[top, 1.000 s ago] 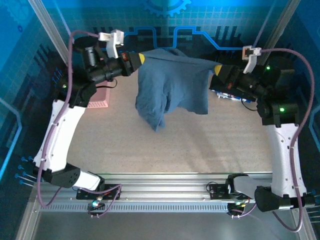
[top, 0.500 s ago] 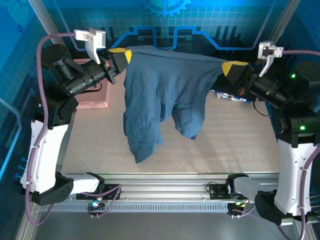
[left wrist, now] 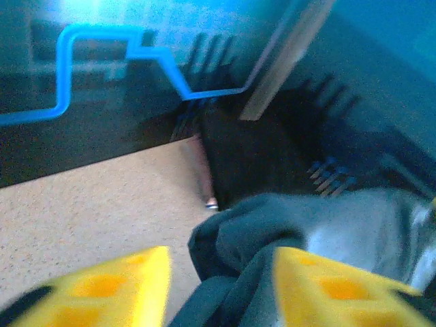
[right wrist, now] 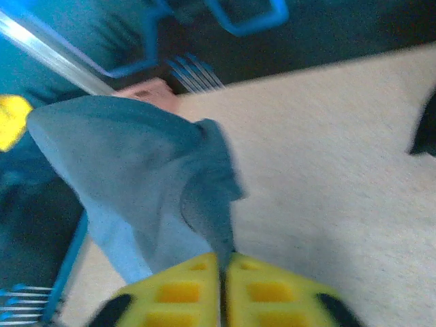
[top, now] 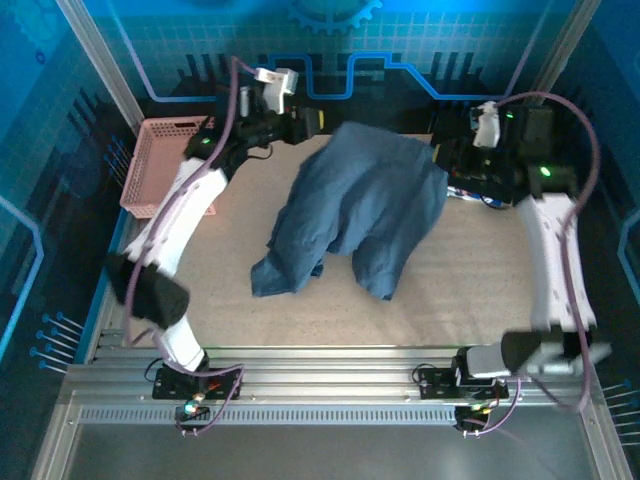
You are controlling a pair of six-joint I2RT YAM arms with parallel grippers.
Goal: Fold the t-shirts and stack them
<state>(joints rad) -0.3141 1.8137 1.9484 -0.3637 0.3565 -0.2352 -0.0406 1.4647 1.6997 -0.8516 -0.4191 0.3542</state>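
One dark blue t-shirt in the middle of the counter, bunched up and not folded. Plain cloth, no print, lots of wrinkles. Near part down on the counter in two lumpy flaps, one toward the left and one toward the right, with a dip between them. Far part wider and smoother, reaching from one hand to the other.

Left hand at the far left corner of the t-shirt, just beside the cloth. From the left wrist camera, yellow fingers spread wide apart. A fat fold of the cloth bulging up between them and leaning over the right one. Not pinching anything. Bare counter off to the left of the fold, and a dark back wall with a bright blue line behind.

Right hand at the far right corner of the t-shirt. Both fingers pressed tight together, with a thin bit of cloth caught in the crack. Cloth going up from the pinch in a narrow strip, then opening wide toward the left of that view. Bare counter to the right of it.

Pink basket at the far left of the counter, well apart from the t-shirt, partly behind the left arm.
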